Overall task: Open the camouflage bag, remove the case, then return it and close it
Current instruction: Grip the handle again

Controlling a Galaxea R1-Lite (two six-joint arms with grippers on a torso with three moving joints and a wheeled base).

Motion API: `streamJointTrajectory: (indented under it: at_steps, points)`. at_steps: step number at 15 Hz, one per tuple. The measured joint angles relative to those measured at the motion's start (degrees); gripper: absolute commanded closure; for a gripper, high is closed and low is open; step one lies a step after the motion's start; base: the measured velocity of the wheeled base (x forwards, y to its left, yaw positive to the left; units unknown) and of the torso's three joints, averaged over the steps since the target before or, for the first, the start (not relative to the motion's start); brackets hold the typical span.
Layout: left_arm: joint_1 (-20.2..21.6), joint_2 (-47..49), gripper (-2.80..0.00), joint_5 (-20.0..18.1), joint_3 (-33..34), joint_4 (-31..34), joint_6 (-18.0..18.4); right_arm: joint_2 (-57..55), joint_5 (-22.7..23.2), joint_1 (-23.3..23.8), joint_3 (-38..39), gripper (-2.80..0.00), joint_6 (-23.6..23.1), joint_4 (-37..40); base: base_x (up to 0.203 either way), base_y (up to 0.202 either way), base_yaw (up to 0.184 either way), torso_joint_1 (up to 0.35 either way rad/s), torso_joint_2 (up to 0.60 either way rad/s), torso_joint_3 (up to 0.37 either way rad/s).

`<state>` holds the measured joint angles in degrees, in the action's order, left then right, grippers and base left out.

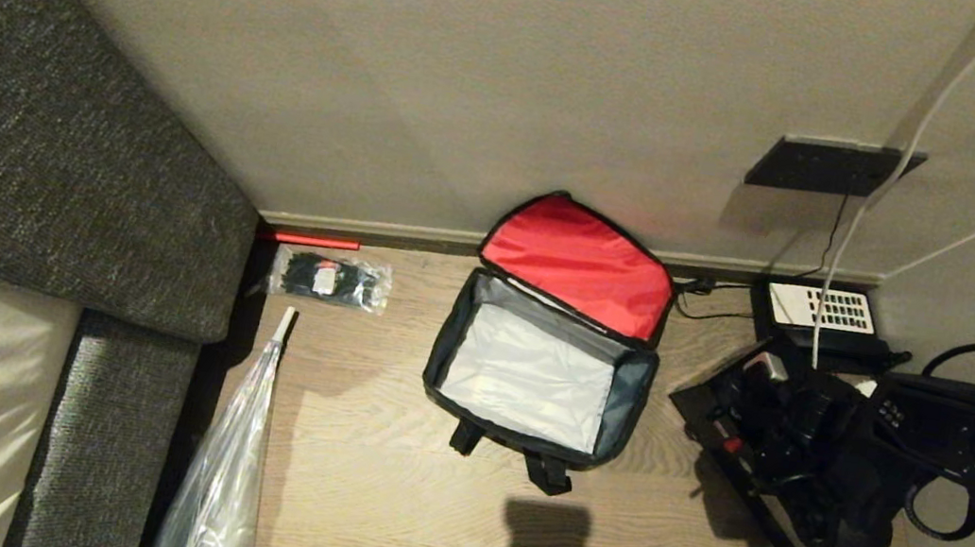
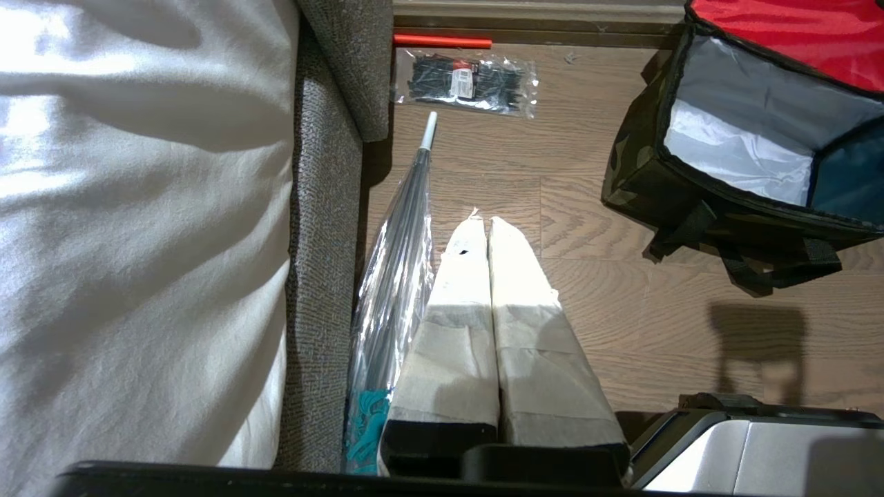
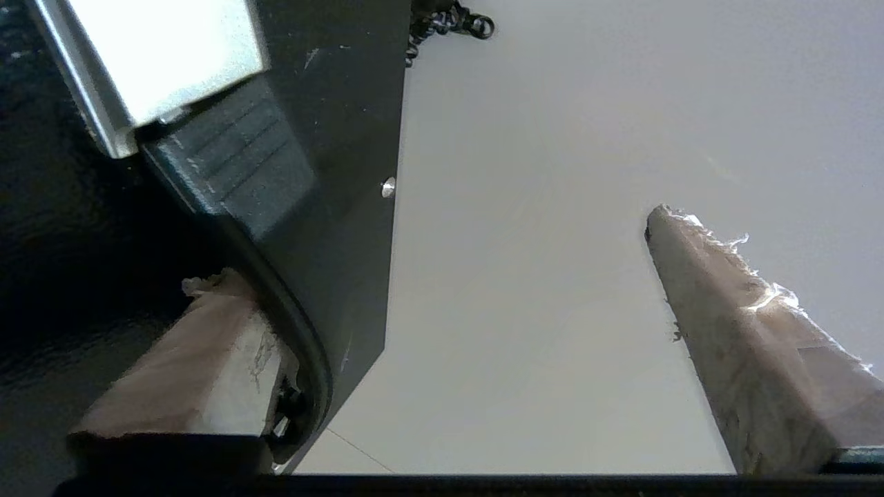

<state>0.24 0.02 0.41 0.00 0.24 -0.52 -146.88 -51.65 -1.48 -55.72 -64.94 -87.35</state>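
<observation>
The camouflage bag (image 1: 542,372) stands open on the wood floor. Its red lid (image 1: 580,263) leans back against the wall, and the pale grey inside shows nothing in it. From the left wrist view the bag (image 2: 642,172) is off to one side. A black flat case (image 1: 707,409) sits to the right of the bag, tilted, with my right arm (image 1: 951,434) reaching onto it. My right gripper (image 3: 431,245) has its fingers wide apart; the case (image 3: 331,138) lies against one finger and the other finger (image 3: 732,324) is clear. My left gripper (image 2: 489,221) is shut and empty above the floor.
A black desk phone (image 1: 826,310) with a white keypad sits by the wall behind the case, under white cables and a black wall plate (image 1: 832,165). A packet of cable ties (image 1: 329,278), a red stick (image 1: 311,239) and a clear umbrella (image 1: 227,466) lie beside the grey sofa (image 1: 43,106).
</observation>
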Motion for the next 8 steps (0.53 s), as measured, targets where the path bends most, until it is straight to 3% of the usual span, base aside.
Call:
streamJointTrajectory:
  at_steps: [8]
  points:
    - [0.00,0.00,0.00,0.00,0.00,0.02,0.00,-1.38,0.06,-0.04,0.46,0.00,0.36,0.36,0.000,0.000,0.000,0.000,0.00,0.000]
